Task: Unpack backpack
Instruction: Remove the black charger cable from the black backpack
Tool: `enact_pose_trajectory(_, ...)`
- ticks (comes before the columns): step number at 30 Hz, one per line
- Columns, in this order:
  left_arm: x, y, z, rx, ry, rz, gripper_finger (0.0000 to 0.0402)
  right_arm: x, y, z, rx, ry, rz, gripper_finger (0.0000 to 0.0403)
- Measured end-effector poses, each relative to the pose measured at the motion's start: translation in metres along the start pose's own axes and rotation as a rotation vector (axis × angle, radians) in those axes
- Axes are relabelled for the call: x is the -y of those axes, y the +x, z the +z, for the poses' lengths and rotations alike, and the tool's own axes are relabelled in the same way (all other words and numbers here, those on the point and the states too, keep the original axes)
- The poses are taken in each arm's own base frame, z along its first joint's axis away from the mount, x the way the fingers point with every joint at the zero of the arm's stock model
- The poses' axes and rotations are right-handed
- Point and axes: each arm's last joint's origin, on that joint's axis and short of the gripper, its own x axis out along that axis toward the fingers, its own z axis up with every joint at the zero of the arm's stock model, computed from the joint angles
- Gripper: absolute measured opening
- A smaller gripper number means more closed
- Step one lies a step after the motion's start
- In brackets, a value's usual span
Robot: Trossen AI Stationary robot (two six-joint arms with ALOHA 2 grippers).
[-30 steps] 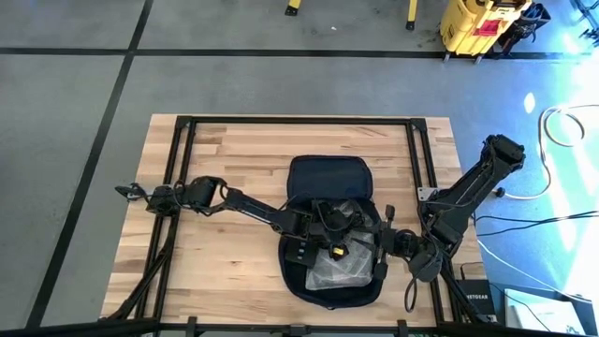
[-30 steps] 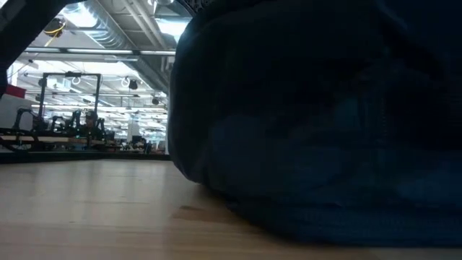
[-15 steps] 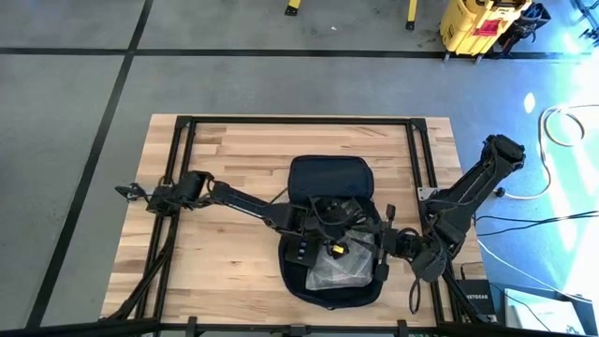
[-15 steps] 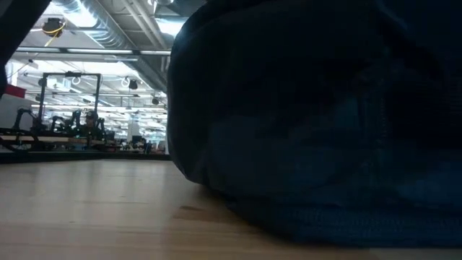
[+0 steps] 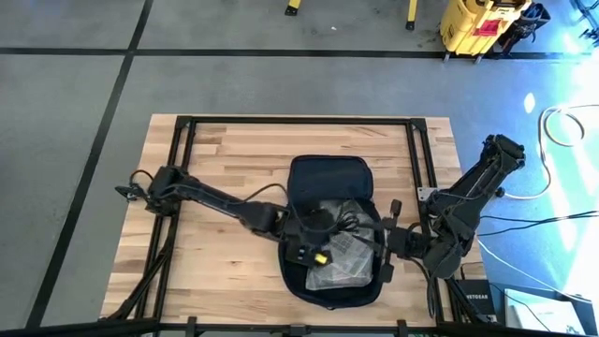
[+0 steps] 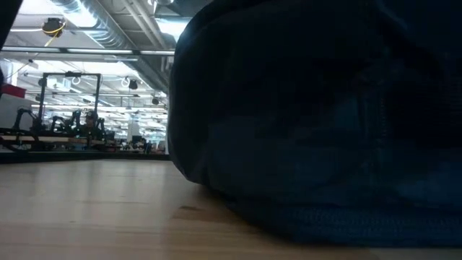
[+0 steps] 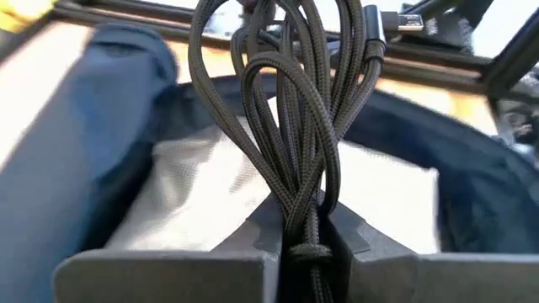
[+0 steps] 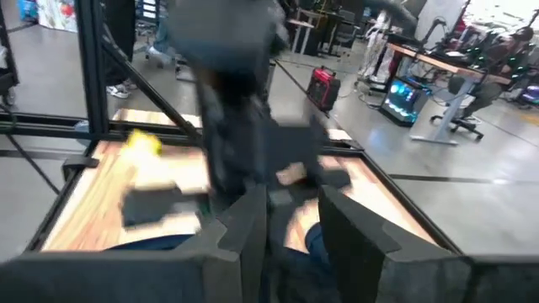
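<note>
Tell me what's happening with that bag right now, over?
Left gripper shut on a bundled black cable over the open backpack. Right gripper at the backpack's right edge, fingers apart. Clear plastic bag inside.

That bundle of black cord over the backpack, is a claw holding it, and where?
Yes. The left claw is shut on the looped black cable, pinching the bunched strands near their lower end, above the open backpack.
</note>
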Motion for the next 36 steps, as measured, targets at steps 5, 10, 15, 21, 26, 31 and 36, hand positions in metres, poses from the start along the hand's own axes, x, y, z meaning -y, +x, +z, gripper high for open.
enact_pose_trajectory(5, 0.007, -0.043, -0.008, 0.087, 0.020, 0.156, 0.0017, 0.001, 0.000, -0.001, -0.006, -0.013, -0.010, 0.0095)
enact_pose_trajectory(10, -0.015, -0.075, -0.044, 0.105, -0.103, 0.259, 0.0017, 0.001, 0.000, -0.001, -0.007, -0.015, -0.010, 0.0095)
enact_pose_trajectory(15, -0.057, -0.105, -0.089, 0.123, -0.247, 0.387, 0.0017, 0.001, 0.000, -0.001, -0.007, -0.016, -0.011, 0.0095)
enact_pose_trajectory(21, -0.120, -0.140, -0.130, 0.076, -0.411, 0.585, 0.0017, 0.003, 0.006, -0.002, -0.013, 0.024, -0.029, 0.0095)
enact_pose_trajectory(26, -0.165, -0.163, -0.157, 0.001, -0.468, 0.735, 0.0017, 0.004, 0.022, -0.007, -0.044, -0.003, -0.060, 0.0095)
enact_pose_trajectory(31, -0.201, -0.175, -0.176, -0.084, -0.559, 0.787, 0.0017, 0.010, 0.043, -0.013, -0.089, -0.014, -0.084, 0.0095)
enact_pose_trajectory(36, -0.223, -0.168, -0.198, -0.141, -0.644, 0.780, 0.0017, 0.015, 0.061, -0.018, -0.136, -0.032, -0.049, 0.0095)
